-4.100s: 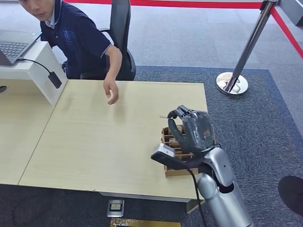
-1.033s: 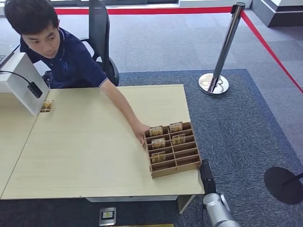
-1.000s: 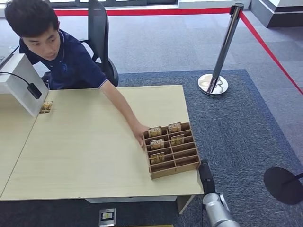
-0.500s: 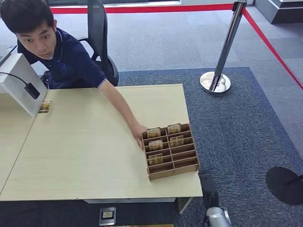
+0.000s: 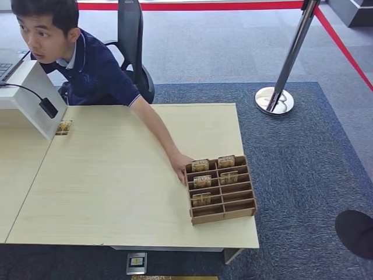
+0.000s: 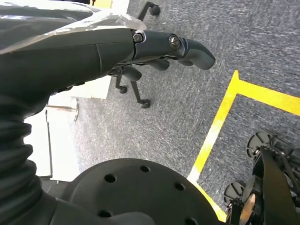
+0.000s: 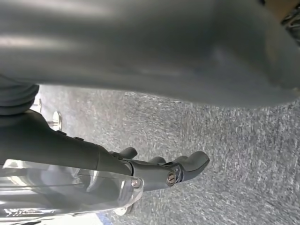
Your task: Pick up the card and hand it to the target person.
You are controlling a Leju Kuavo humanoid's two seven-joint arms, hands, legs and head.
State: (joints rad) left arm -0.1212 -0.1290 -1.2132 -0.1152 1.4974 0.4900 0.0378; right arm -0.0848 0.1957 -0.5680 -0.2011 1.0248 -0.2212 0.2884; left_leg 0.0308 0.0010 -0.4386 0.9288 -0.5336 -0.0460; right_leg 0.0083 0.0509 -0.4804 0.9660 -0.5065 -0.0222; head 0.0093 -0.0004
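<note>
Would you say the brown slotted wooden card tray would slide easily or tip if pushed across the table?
The brown slotted wooden card tray looks low and flat-based, so tipping seems unlikely. On the smooth pale wooden table it would probably slide easily. The person's hand at its corner may steady it.

Pale wood table [image 5: 110, 186]: slotted card tray [image 5: 222, 189], stray card [image 5: 64, 127].

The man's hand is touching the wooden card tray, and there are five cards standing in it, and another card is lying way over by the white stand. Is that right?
Yes. The wooden card tray holds five cards, as the head view shows. The person's hand does touch its edge, and another card lies by the white stand.
</note>
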